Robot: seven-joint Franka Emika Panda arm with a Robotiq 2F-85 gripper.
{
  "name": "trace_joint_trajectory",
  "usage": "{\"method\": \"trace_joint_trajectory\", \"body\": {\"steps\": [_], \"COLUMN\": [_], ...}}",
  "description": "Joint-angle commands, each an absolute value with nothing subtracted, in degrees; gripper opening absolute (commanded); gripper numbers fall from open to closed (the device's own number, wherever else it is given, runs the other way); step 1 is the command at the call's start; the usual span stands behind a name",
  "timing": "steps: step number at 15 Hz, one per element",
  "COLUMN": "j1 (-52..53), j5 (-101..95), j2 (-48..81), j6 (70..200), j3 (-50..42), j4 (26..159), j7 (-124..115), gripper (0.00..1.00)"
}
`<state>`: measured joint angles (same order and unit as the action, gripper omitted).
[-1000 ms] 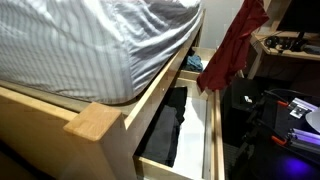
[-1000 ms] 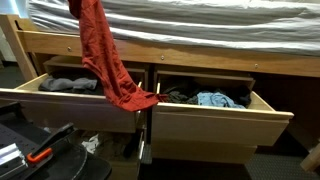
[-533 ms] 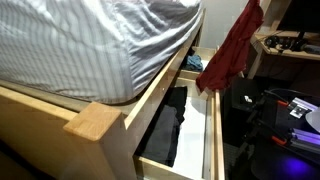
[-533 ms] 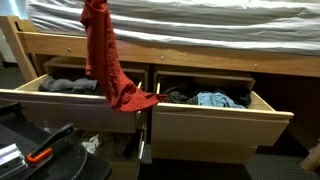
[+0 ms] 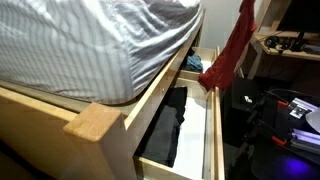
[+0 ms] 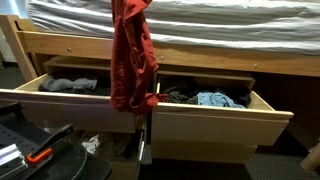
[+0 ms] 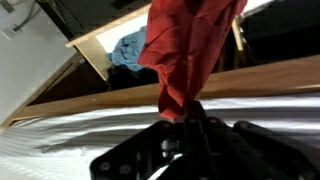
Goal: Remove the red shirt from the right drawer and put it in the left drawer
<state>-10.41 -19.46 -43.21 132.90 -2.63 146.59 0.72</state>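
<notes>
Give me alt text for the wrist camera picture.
A red shirt hangs pinched in the gripper, filling the middle of the upside-down picture. Behind it are an open wooden drawer holding a blue garment and the bed's striped sheet.

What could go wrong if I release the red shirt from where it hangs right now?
1. The red shirt hangs about where the drawer of grey clothes meets the drawer with the blue cloth, its hem near their front walls. Released here, it may drape over a wall or fall outside.
2. In the wrist view the fingers pinch only a bunched end, so the shirt could slip out during travel.
</notes>
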Motion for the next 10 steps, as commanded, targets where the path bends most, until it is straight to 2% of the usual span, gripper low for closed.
{"method": "trace_joint_trajectory", "body": {"steps": [1, 10], "j1": [-3.2, 14.5], "j5": [-14.6, -6.7], "j2": [-43.7, -44.9], "j6": [138.1, 143.5], "j3": [2.1, 7.4], "j4": [148.9, 153.5], "j7": [-1.8, 3.2], "gripper": [0.0, 0.0]}}
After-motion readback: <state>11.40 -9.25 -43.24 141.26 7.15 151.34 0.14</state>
